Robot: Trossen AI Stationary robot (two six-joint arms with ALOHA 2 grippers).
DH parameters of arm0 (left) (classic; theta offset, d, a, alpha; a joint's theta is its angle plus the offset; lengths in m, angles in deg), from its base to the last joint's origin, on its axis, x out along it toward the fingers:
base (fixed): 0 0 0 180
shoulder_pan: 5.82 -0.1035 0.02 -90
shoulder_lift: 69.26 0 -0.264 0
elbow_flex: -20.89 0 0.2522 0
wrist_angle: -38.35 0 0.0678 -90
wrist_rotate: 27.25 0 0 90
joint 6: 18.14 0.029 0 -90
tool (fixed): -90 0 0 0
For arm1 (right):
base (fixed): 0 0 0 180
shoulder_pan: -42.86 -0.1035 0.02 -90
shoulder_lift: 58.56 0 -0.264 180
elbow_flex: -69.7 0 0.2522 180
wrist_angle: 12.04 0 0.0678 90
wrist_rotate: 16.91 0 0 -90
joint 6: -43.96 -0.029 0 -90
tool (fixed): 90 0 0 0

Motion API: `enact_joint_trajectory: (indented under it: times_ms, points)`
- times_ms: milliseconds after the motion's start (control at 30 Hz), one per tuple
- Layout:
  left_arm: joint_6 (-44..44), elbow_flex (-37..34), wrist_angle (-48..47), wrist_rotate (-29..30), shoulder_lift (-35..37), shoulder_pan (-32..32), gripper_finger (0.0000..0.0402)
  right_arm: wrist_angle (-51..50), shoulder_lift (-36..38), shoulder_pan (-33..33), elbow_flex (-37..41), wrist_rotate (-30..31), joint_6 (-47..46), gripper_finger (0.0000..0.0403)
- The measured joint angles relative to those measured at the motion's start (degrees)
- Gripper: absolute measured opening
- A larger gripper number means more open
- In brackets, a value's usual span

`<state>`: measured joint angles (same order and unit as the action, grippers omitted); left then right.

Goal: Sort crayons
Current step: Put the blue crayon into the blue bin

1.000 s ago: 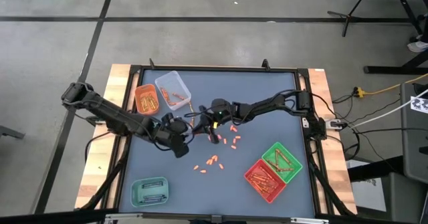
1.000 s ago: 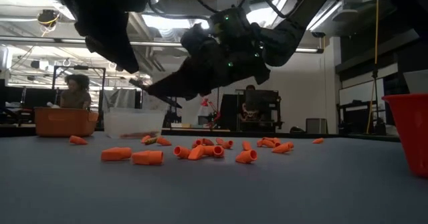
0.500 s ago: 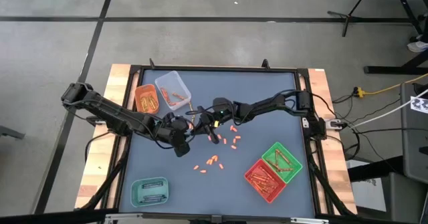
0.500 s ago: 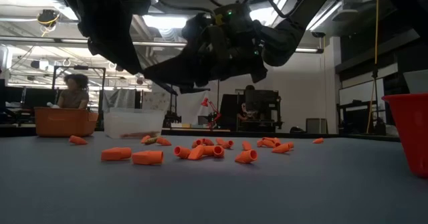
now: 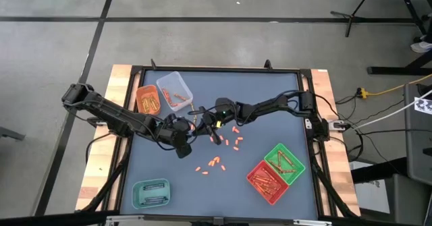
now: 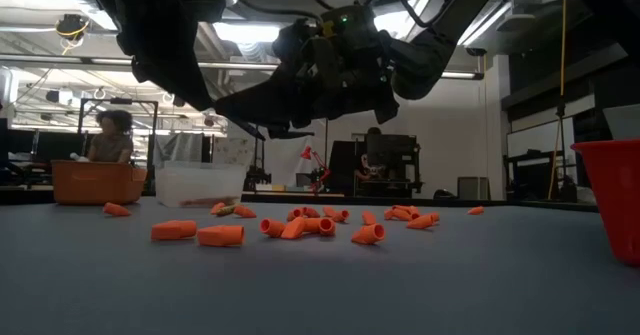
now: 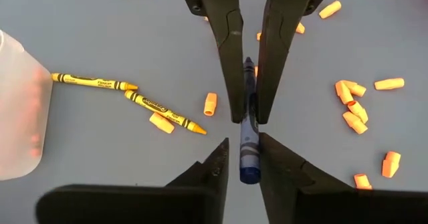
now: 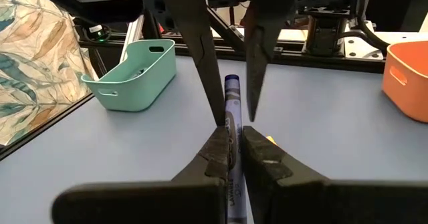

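Mid-table, above the scattered orange bits: my right claw (image 8: pixel 231 147) is clamped on one end of the blue crayon (image 7: pixel 247 140). My left claw (image 7: pixel 246 117) is closing on its other end. Two yellow crayons (image 7: pixel 127 93) lie on the table (image 5: pixel 270 118) beside the clear tray (image 5: pixel 174 90).

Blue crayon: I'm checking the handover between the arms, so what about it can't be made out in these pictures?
- High view: the blue crayon is too small to see where the left gripper and right gripper meet.
- Low view: it is lost in the dark arms against the ceiling lights.
- Wrist views: the right gripper's clamp covers its middle, and the wrapper text is unreadable.
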<state>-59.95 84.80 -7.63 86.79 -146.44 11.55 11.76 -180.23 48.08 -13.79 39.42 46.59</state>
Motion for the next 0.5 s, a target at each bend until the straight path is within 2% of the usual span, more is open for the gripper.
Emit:
enact_joint_trajectory:
  times_ms: [267, 500]
  points:
    - [0.43, 0.0, 0.04, -0.01, 0.0, 0.0, 0.0008, -0.07, 0.0, 0.04, 0.0, 0.02, 0.07, 0.0024]
    - [0.43, 0.0, 0.02, 0.0, 0.0, 0.0, 0.0009, -0.08, 0.0, 0.04, 0.0, 0.02, 0.07, 0.0024]
